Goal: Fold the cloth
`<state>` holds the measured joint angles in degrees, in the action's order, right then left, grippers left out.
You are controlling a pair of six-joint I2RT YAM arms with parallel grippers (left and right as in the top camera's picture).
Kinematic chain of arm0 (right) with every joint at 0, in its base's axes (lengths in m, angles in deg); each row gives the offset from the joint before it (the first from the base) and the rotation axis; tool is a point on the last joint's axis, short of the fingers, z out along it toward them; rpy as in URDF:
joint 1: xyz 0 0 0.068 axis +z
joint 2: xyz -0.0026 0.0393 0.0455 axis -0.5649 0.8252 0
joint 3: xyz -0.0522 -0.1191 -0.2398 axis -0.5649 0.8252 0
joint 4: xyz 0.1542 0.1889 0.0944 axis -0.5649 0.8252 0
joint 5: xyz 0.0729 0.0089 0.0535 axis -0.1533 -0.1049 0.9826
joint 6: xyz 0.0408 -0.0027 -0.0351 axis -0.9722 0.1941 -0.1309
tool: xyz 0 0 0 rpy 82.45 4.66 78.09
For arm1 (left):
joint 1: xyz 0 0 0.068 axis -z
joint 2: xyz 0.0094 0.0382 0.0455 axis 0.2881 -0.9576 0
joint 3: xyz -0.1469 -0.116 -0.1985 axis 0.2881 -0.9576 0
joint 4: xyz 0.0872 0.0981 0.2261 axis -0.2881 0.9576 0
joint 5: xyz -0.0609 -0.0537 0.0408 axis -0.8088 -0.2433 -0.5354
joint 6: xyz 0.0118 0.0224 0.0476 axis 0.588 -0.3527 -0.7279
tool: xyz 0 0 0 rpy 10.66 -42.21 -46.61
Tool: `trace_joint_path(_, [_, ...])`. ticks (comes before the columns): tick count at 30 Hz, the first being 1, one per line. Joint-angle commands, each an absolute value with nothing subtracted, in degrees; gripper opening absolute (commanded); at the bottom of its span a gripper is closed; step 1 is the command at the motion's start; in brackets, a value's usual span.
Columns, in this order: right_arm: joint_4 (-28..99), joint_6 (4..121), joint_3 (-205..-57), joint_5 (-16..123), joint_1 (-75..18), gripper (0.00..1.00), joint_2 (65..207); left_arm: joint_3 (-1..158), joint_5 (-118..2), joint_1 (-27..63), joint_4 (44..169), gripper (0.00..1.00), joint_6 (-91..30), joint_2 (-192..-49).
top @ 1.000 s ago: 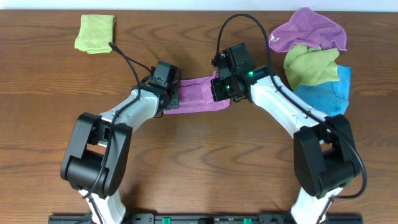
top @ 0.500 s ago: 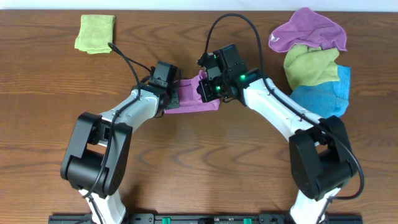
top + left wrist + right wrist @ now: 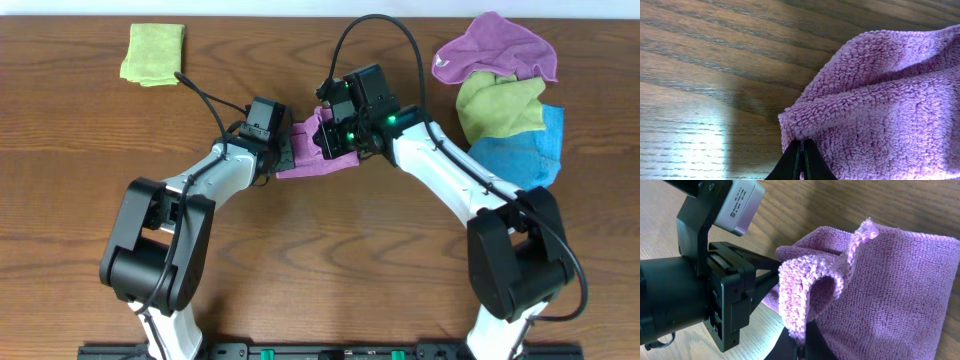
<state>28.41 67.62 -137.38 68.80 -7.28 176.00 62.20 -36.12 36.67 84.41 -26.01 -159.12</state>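
We find the left gripper (image 3: 801, 154) clamped on one edge of the pinkish-mauve microfibre cloth (image 3: 315, 163) as anchor, the right gripper (image 3: 799, 342) pinching the opposite edge raised for folding.

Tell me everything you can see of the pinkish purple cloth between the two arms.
The cloth is a pinkish-mauve piece of fluffy, looped microfibre, lying mid-table on the wooden table between the arms. It is bunched into a short, partly folded band. The left hand is shut on its left edge, low against the wood. The right hand is shut on the opposite edge, which is raised and curled over toward the left, showing a stitched hem. No label shows.
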Motion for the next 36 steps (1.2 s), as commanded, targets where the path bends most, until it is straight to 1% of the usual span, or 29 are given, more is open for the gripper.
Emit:
trace_joint_path(1, [28.84,68.21,-138.82,69.37,-7.59,0.01,175.3,61.85,-37.81,36.69,84.61,0.06,-25.33,-160.95])
trace_joint_path(5, [29.17,68.56,-138.82,69.28,-7.61,0.01,175.3,61.96,-37.57,36.21,84.63,0.06,-27.71,-159.77])
trace_joint_path(8, [29.32,68.54,-138.82,69.17,-7.72,0.01,175.3,61.96,-37.52,35.11,84.67,0.06,-27.89,-156.39])
trace_joint_path(16, [28.95,70.03,-138.82,68.93,-7.7,0.01,175.3,61.98,-36.28,30.31,88.04,0.06,-27.86,-140.93])
trace_joint_path(19, [27.62,70.94,-138.82,68.91,-7.28,0.01,175.32,61.96,-33.65,27.44,92.19,0.06,-27.89,-132.08])
trace_joint_path(27, [24.95,75.21,-138.82,64.47,-2.58,0.01,177.29,61.96,-33.17,21.39,104.04,0.06,-28.41,-112.8])
trace_joint_path(30, [23.66,75.25,-138.82,63.38,-1.34,0.01,179.25,61.96,-33.04,21.37,107.8,0.06,-28.39,-109.77])
trace_joint_path(34, [23.2,78.35,-138.82,62.88,-0.29,0.01,181.62,61.96,-33.11,21.37,112.65,0.06,-28.35,-108.96])
trace_joint_path(36, [22.68,79.01,-138.82,59.27,0.41,0.01,182.29,61.96,-33.09,21.37,114.38,0.05,-28.35,-108.94])
